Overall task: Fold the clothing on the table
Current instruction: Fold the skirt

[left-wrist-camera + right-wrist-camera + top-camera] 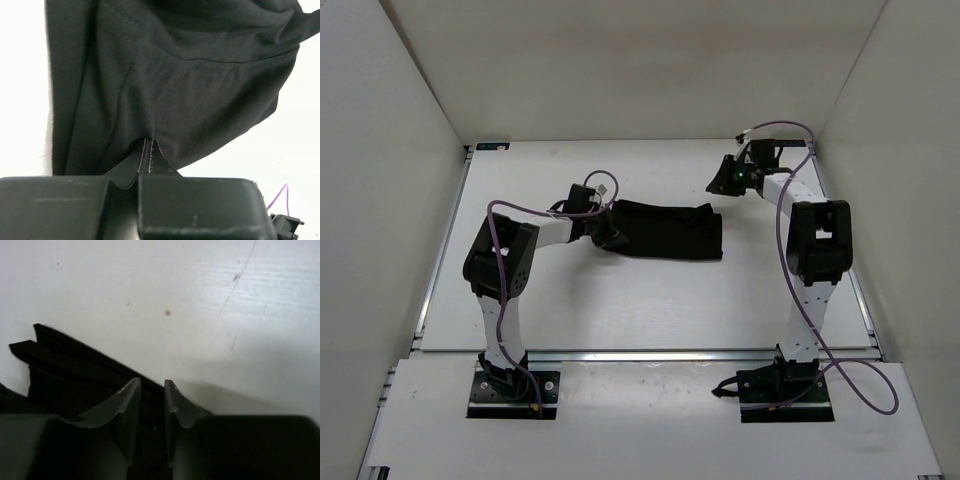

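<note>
Nearest to me are the two arm bases, the left base (512, 388) at about 7 o'clock of the table (620, 310) and the right base (786, 388) at about 5 o'clock, both just this side of the metal rail (650, 355) along the near edge.

The clothing (665, 228) lies flat on the table a little toward 12 o'clock from its middle, a black bundle stretched from 9 to 3 o'clock. The left gripper (608, 232) is at the garment's 9 o'clock end. In its own wrist view the left gripper (146, 167) is clamped tight, with a seamed edge of the clothing (190, 90) pinched between its fingers (200, 205) and the rest of the fabric spread out beyond them in loose folds.

The right gripper (728, 178) sits off at roughly 1 o'clock from the clothing, near its far right corner but apart from it. Seen from the wrist, the right gripper (152, 390) has its jaws parted by a narrow gap and grips nothing. Below its pale fingertips (127, 397) is white tabletop (200, 300) and, toward 8 o'clock, a dark stepped shape (60, 367). I cannot tell for sure whether that is the garment's edge.
</note>
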